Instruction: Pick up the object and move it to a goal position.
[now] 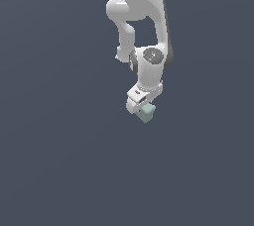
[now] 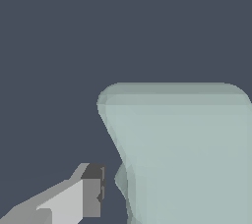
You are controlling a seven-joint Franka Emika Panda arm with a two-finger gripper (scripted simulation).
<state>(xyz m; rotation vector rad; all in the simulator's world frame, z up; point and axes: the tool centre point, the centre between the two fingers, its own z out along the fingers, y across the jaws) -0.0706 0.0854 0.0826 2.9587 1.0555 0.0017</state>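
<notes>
The object (image 1: 147, 114) is a small pale mint-green block with angled faces, sitting at the tip of my white gripper (image 1: 139, 105), low in the middle of the exterior view. In the wrist view the object (image 2: 187, 159) is very close and fills much of the picture. One grey finger (image 2: 91, 196) shows beside it, with a thin strip of dark background between its pad and the block's side. The block hides the other finger. The jaws stand apart around the block, not pressed on it.
The white arm (image 1: 144, 17) comes down from the top of the exterior view. Everything around it is a plain dark blue-grey surface (image 1: 59, 160), with no other objects, edges or goal marker in sight.
</notes>
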